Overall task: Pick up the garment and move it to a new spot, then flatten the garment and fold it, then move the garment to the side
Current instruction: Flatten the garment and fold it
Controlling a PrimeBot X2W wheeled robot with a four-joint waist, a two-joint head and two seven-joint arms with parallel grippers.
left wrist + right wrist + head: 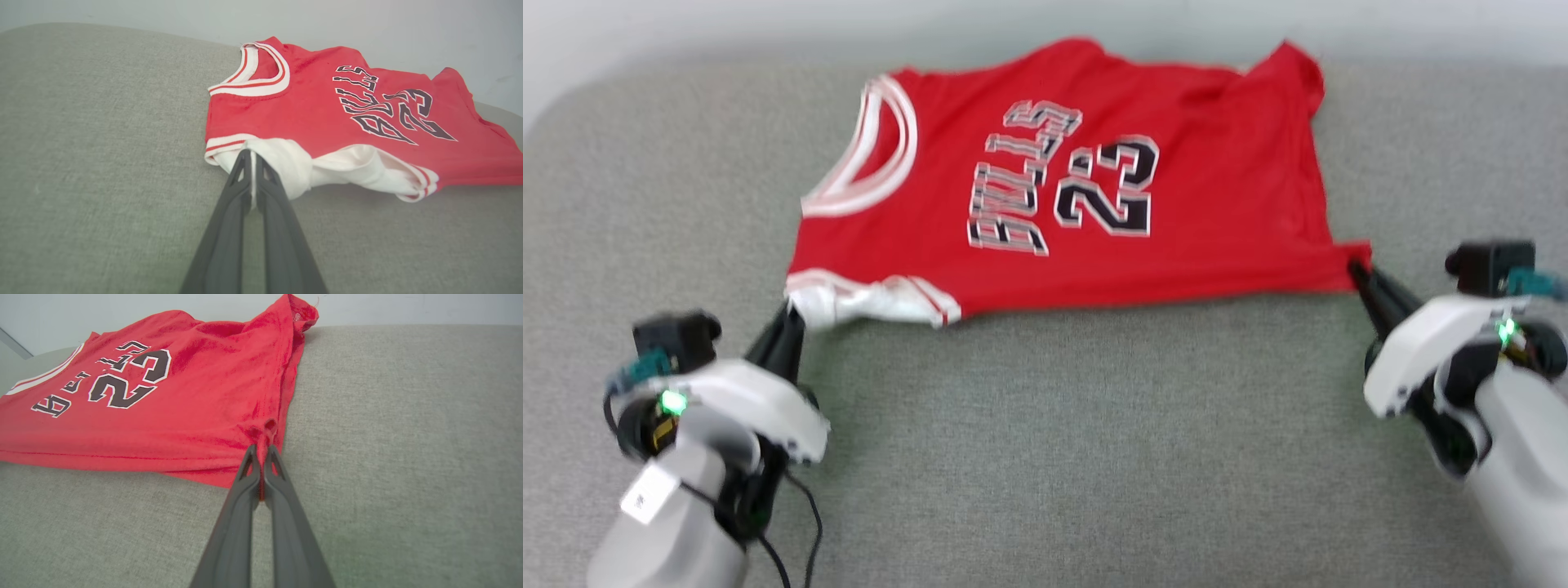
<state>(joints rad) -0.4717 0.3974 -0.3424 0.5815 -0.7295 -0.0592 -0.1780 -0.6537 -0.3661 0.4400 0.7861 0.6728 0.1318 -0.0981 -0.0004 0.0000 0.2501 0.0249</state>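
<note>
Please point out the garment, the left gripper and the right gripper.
garment (1225, 204), head view, on the plain red body fabric.
left gripper (252, 157), left wrist view, between its fingertips, pinching the white sleeve.
right gripper (261, 451), right wrist view, between its fingertips, pinching the red corner.

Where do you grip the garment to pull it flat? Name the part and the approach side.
Grip the garment at its two near corners, coming low from the near edge: the bunched white sleeve on the left and the red hem corner on the right both stick out toward the robot. The left gripper and right gripper are shut on those.
</note>
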